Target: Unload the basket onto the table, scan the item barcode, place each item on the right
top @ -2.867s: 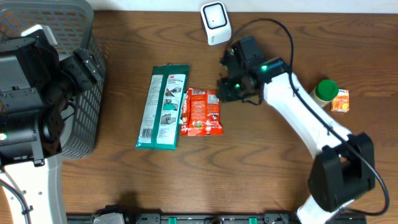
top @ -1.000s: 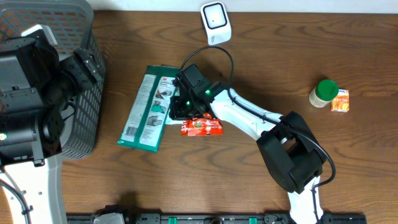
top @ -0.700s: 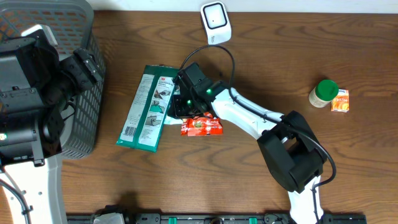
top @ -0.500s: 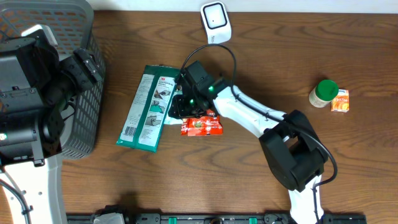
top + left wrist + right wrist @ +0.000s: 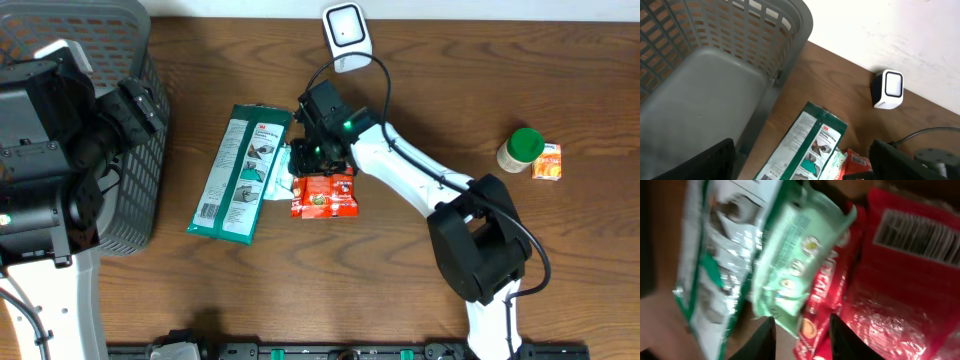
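Three flat packs lie together mid-table: a long green-and-white 3M package [image 5: 240, 175], a small pale green packet [image 5: 281, 172] and a red snack pack [image 5: 323, 195]. My right gripper [image 5: 312, 160] hovers just over the seam between the pale green packet [image 5: 790, 255] and the red pack [image 5: 900, 290]. Its fingers [image 5: 765, 340] stand apart and grip nothing. A barcode [image 5: 920, 234] shows on the red pack. The white scanner [image 5: 346, 37] stands at the back edge. My left gripper [image 5: 802, 167] is wide open and empty, high above the basket.
A grey mesh basket [image 5: 140, 190] fills the left side, with the left arm over it. A green-lidded jar [image 5: 522, 148] and a small orange box [image 5: 546, 162] stand at the far right. The right arm's cable loops near the scanner.
The right gripper has partly closed and moved down and left, toward the pale green packet. The 3M package, straight earlier, now lies tilted. The left arm has not moved.
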You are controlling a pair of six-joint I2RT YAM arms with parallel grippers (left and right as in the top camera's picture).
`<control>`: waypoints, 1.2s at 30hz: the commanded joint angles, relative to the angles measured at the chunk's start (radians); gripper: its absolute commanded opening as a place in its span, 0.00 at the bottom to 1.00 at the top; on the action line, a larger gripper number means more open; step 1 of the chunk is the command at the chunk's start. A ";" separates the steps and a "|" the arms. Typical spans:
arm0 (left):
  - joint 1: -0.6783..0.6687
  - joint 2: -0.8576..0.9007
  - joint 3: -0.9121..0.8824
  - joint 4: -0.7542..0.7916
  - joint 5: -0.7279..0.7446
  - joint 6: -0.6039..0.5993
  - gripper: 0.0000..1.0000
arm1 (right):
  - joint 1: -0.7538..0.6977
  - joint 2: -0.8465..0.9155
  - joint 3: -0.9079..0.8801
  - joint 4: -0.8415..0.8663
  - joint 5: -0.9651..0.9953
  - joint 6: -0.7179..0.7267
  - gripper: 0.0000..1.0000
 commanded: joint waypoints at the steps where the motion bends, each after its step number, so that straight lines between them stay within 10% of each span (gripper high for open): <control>1: 0.004 0.000 0.000 -0.002 0.006 0.009 0.85 | 0.019 0.024 -0.037 0.000 0.130 -0.015 0.29; 36: 0.004 0.000 0.000 -0.002 0.006 0.009 0.86 | 0.032 0.057 -0.044 0.029 0.252 -0.016 0.24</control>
